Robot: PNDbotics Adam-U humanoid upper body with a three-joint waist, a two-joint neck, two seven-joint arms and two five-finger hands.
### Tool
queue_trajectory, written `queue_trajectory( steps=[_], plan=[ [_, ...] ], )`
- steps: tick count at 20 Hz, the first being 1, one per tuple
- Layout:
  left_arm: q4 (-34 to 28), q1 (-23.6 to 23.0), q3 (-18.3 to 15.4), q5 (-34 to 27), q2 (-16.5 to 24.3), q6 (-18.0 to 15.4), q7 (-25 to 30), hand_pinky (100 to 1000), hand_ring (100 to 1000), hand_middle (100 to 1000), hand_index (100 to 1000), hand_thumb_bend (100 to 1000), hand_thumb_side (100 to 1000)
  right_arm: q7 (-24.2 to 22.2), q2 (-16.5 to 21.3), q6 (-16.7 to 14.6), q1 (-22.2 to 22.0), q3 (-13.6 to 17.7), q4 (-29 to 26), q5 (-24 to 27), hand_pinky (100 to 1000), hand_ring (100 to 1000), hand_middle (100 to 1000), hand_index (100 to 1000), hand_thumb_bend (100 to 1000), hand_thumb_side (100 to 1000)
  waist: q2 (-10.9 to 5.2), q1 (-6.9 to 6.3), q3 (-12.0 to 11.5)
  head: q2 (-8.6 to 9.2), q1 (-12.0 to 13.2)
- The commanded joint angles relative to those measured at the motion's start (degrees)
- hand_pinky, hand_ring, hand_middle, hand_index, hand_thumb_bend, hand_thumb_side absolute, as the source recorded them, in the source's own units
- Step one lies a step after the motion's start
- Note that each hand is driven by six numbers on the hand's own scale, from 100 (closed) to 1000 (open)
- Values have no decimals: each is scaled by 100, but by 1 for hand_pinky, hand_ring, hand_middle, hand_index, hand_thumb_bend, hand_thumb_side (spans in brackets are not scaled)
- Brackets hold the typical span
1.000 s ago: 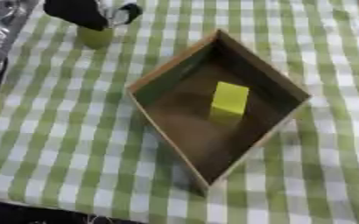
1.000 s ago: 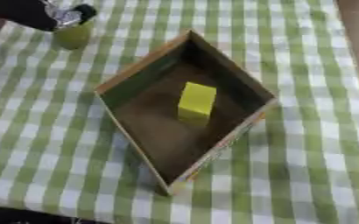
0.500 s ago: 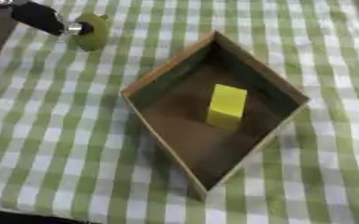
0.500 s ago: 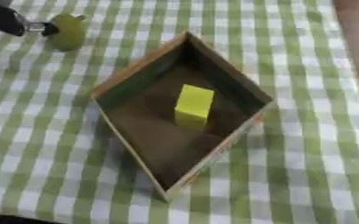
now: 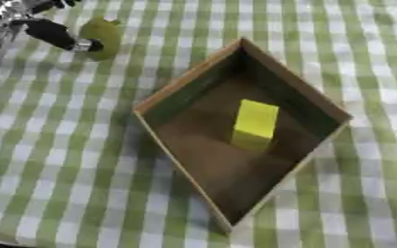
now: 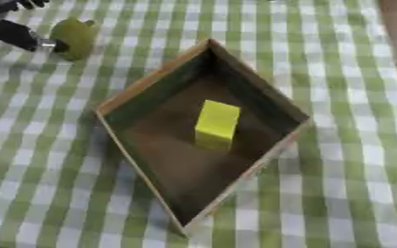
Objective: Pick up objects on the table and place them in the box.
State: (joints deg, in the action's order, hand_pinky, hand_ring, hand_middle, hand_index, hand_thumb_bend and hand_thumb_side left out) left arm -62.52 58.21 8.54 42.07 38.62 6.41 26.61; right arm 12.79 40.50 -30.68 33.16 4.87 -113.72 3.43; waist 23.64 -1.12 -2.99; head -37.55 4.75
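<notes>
Your left hand [image 5: 45, 30] sits up-left of the box [image 5: 189, 80], a black finger touching the olive-green rounded object [image 5: 100, 38] on the checked cloth [image 5: 58, 160]; you can't tell whether the fingers close round it. The yellow block [image 5: 256, 121] already lies inside the box, so this object looks next. Your right hand isn't visible

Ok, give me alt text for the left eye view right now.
The robot's left hand reaches in from the upper left corner, a finger touching an olive-green rounded object on the green checked tablecloth. To its right, an open cardboard box holds a yellow block.
</notes>
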Motion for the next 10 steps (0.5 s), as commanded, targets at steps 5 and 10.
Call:
queue_trajectory(
  steps=[5,10],
  plan=[
    [444,220,-288,82,159,155,-473,866,869,822,925,630,504,-64,178,-23,131,5,-87,-42,895,587,557,824,100,470,-7,-62,135,263,113],
    [646,240,-330,183,166,172,-556,870,872,826,925,644,500,-97,174,-33,176,-15,-87,-50,897,587,554,824,100,470,92,-91,221,359,187]
  ],
)
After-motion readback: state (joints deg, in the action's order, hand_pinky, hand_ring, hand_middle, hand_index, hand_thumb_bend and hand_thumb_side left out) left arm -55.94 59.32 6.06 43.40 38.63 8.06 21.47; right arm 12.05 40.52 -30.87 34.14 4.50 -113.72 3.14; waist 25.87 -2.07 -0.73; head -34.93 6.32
